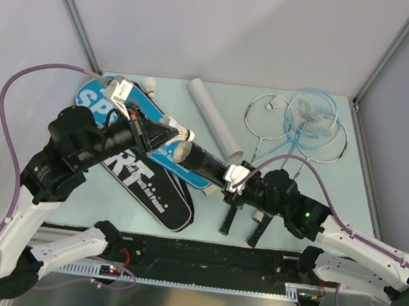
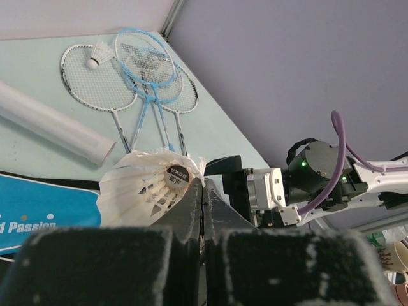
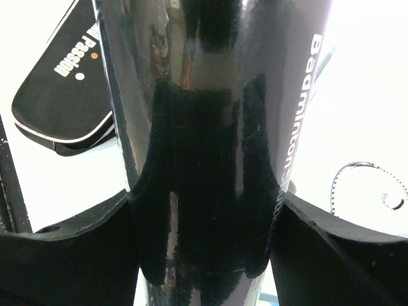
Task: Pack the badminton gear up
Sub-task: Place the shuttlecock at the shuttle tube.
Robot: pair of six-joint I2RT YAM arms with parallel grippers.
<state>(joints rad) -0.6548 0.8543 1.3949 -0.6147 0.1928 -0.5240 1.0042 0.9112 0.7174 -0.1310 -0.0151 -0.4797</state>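
from above, the left gripper (image 1: 169,128) is pinched tight on a white feather shuttlecock (image 1: 183,133), right at the open round mouth of a glossy black tube (image 1: 202,160). the right gripper (image 1: 235,179) clamps the right part of that tube, jaws spread wide around its girth, over the pale green table (image 1: 204,219). a blue bag (image 1: 103,101) and a black bag (image 1: 157,192), both racket-shaped, overlap at the left. a smooth white tube (image 1: 216,117) lies slantwise at the far middle. thin wire-framed rackets (image 1: 307,124) fan out at the far right.

in the left wrist view, the dark fingers (image 2: 188,210) meet with no gap. the ribbed feather skirt bulges to their left, and its round cork end carries a dark sticker.

in the right wrist view, the mirror-shiny black cylinder fills the space between matte black fingers (image 3: 83,255), both pressed against its sides. white lettering runs along it.
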